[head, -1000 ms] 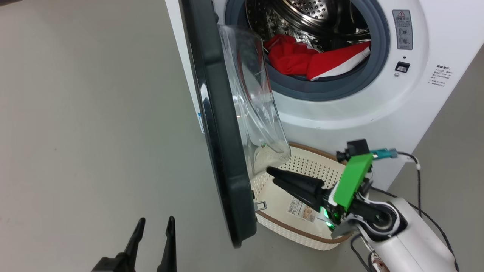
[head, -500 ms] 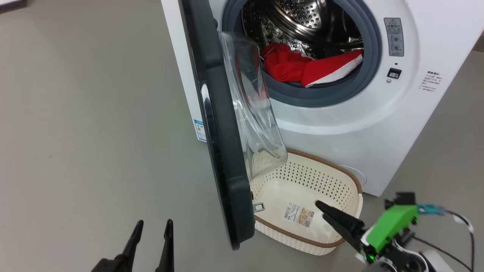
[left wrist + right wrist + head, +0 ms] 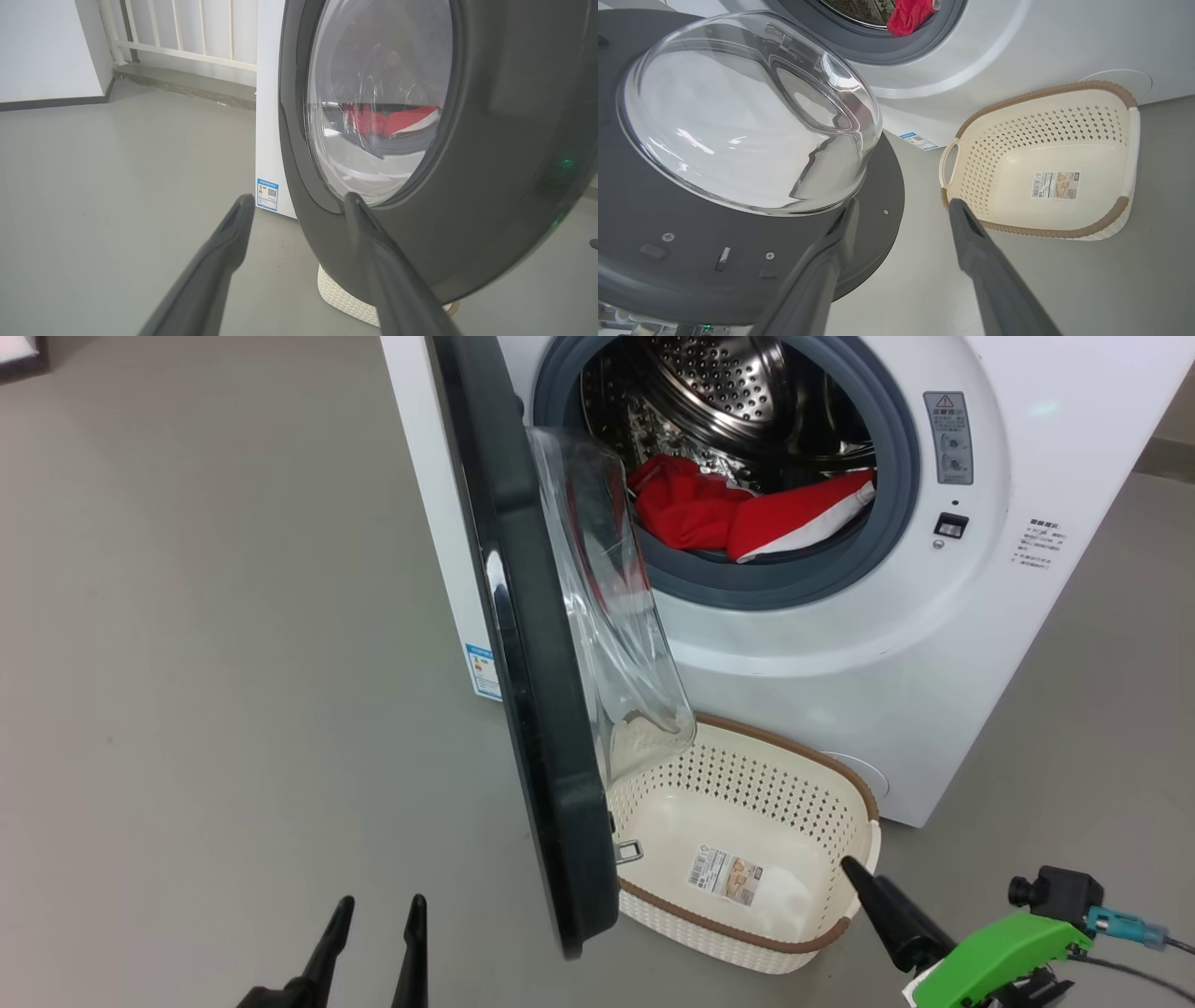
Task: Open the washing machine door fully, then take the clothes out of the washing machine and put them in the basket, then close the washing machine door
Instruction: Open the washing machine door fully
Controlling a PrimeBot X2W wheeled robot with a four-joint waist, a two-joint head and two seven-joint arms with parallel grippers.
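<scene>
My left hand [image 3: 381,901] and right hand [image 3: 903,205] gape empty; the washing machine door [image 3: 523,663] overhangs the basket [image 3: 794,747], so clothes [image 3: 709,509] may snag.

The washing machine [image 3: 840,653] is white, with a grey seal [image 3: 794,588], a perforated steel drum [image 3: 738,378] and a blue-edged label [image 3: 483,670]. The washing machine door [image 3: 532,709] has a glossy black rim around clear glass. The clothes [image 3: 691,509] are bright red with white panels. The basket [image 3: 747,775] is cream, patterned with rows of small holes, under a brown woven-look rim. The floor [image 3: 187,663] is plain grey. The left gripper [image 3: 382,902] and right gripper [image 3: 903,204] have dark fingers; a green mount [image 3: 1004,952] sits behind the right.
</scene>
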